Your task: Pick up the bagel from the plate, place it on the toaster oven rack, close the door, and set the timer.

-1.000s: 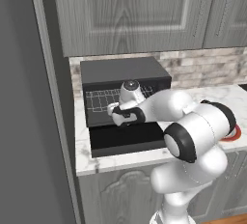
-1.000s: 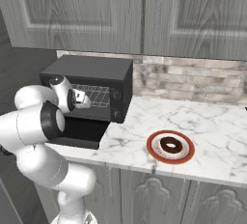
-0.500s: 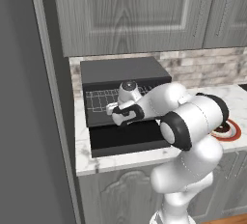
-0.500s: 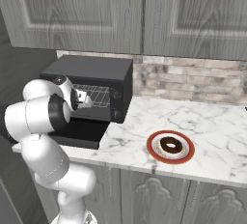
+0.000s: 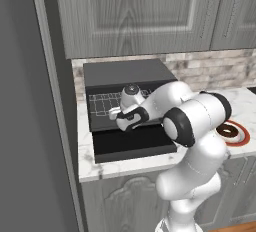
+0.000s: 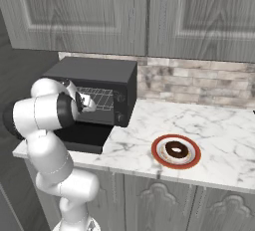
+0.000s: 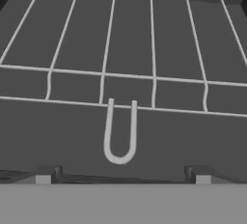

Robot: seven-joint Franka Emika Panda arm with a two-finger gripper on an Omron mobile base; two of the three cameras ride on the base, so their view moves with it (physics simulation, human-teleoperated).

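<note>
Oven sat at the tabletop's left end, door dropped flat toward the front edge. Rack inside, its loop centred just beyond the gripper, jaws wide, holding nothing. Plate toward the right end carried the bagel, untouched. Likely step: pull rack out. Best to close squarely on the loop, then draw straight back.

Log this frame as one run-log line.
gripper: open, empty, at rack loop | toaster oven rack: bare | door: open, flat | bagel: on plate
</note>
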